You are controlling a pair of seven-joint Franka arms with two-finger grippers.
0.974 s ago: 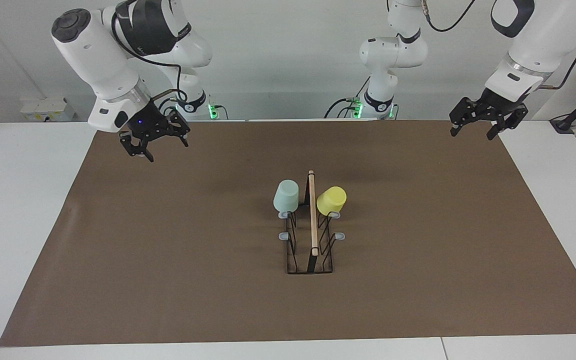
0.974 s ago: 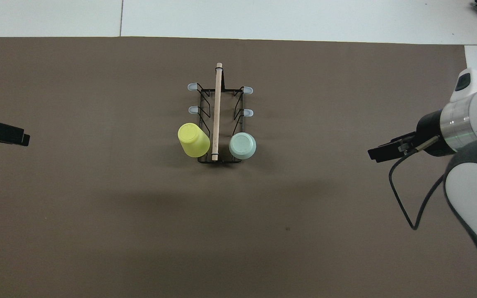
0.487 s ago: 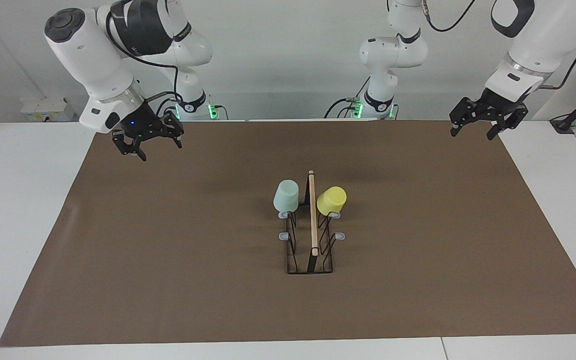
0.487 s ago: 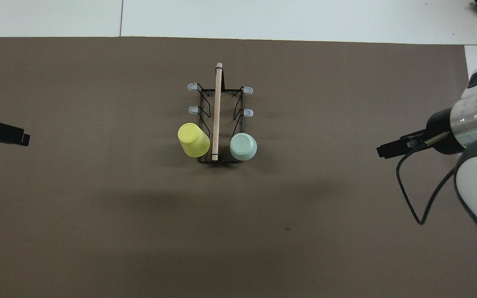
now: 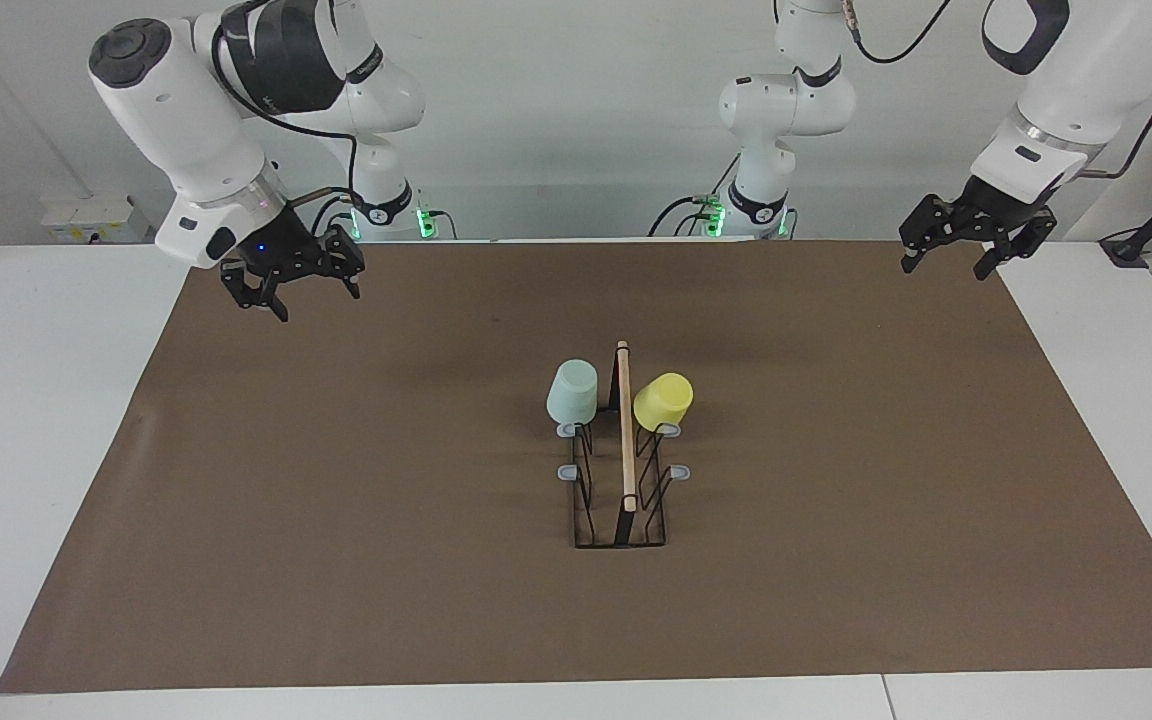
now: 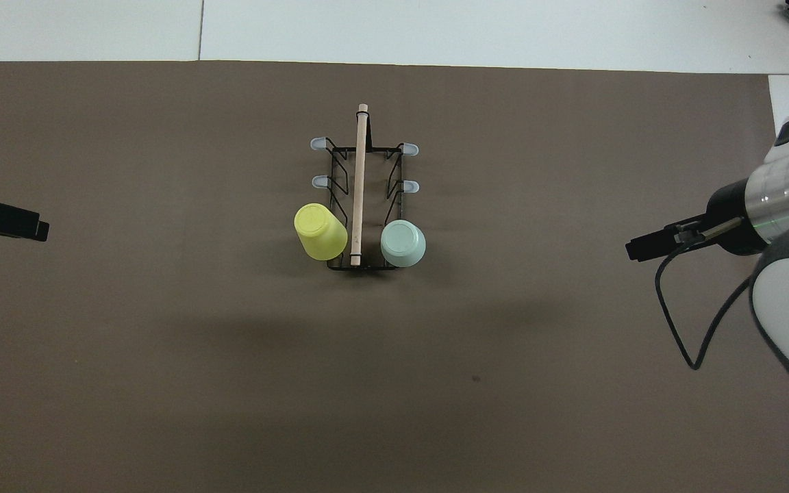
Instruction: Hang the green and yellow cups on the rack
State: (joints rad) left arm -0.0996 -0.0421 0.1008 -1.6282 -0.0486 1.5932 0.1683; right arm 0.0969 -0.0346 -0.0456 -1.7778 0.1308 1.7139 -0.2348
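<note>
The black wire rack (image 5: 626, 450) with its wooden rod stands mid-table, also in the overhead view (image 6: 359, 178). The mint green cup (image 5: 573, 392) hangs upside down on the prong nearest the robots, on the right arm's side (image 6: 403, 243). The yellow cup (image 5: 663, 400) hangs tilted on the matching prong on the left arm's side (image 6: 319, 231). My right gripper (image 5: 314, 300) is open and empty, raised over the mat's edge at its own end (image 6: 641, 246). My left gripper (image 5: 943, 268) is open and empty, waiting raised at its end (image 6: 31, 229).
A brown mat (image 5: 336, 520) covers most of the white table. Several grey-tipped prongs (image 5: 568, 472) on the rack's part farther from the robots are bare. Power units with green lights (image 5: 424, 222) stand at the robots' edge.
My right gripper has drawn back from the rack toward its own end of the table. The cups, the rack and my left arm have not moved.
</note>
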